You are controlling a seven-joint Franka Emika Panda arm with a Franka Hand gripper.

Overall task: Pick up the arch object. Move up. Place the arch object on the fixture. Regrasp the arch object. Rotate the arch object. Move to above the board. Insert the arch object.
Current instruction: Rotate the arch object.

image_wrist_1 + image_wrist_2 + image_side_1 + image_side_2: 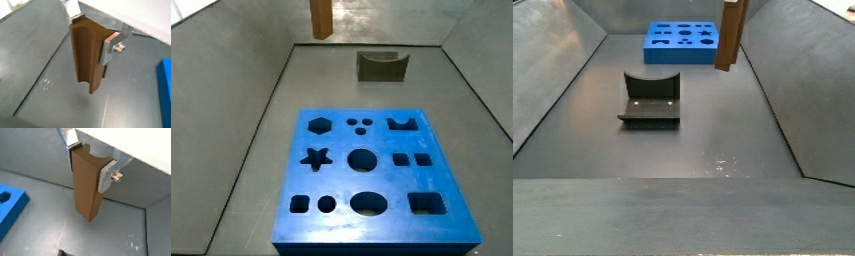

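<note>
Grey walls enclose the grey floor (714,130). The end effector (93,36), raised above it, clamps the arch object (87,57) upright, hanging below its fingers (107,178).

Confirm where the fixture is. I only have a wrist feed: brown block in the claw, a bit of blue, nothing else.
Observer: The fixture stands on the floor with nothing resting on it.
Operator: Block relative to it?
Observer: In both side views the arch object, shut in the claw, hangs upright above the floor, off to one side of the fixture and not touching it.
Operator: Board?
Observer: The board lies flat. Its arch cut-out is empty, in the corner nearest the fixture.
</note>
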